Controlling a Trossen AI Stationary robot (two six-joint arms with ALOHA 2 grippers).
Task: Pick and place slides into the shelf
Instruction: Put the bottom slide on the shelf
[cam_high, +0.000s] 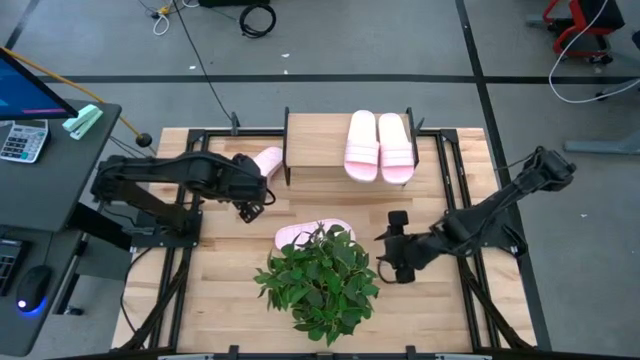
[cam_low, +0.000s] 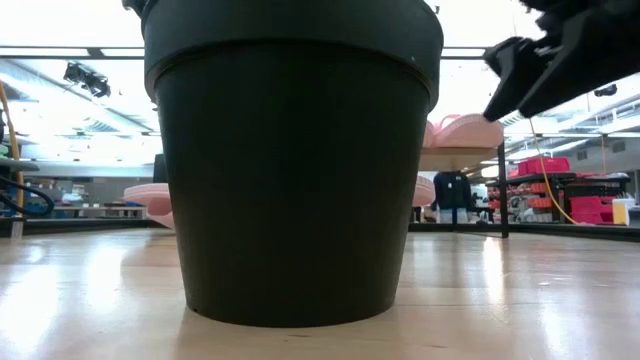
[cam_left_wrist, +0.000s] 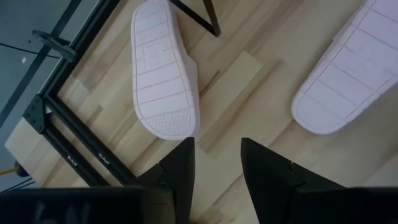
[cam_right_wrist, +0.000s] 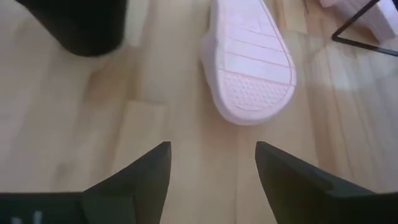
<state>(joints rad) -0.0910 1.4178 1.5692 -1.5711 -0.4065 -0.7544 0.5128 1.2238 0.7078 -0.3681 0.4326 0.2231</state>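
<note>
Wooden tabletop (cam_high: 230, 300), high view: two slides (cam_high: 380, 146) paired on the shelf (cam_high: 315, 150), toes aligned as if stored; one slide (cam_high: 268, 160) beside the shelf's left end; another (cam_high: 300, 235) half under a potted plant (cam_high: 320, 280). Low view: black pot (cam_low: 295, 160) blocks most of the scene. Left wrist view: left gripper (cam_left_wrist: 217, 165), fingers parted and empty, above a sole-up slide (cam_left_wrist: 163, 68). Right wrist view: right gripper (cam_right_wrist: 211, 171), spread wide and empty, facing the plant-side slide (cam_right_wrist: 252, 59), likely lining up a pick.

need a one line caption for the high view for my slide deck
Two pale pink foam slides on the wooden shelf, two on the table, both grippers (left, right) open nearby.
</note>
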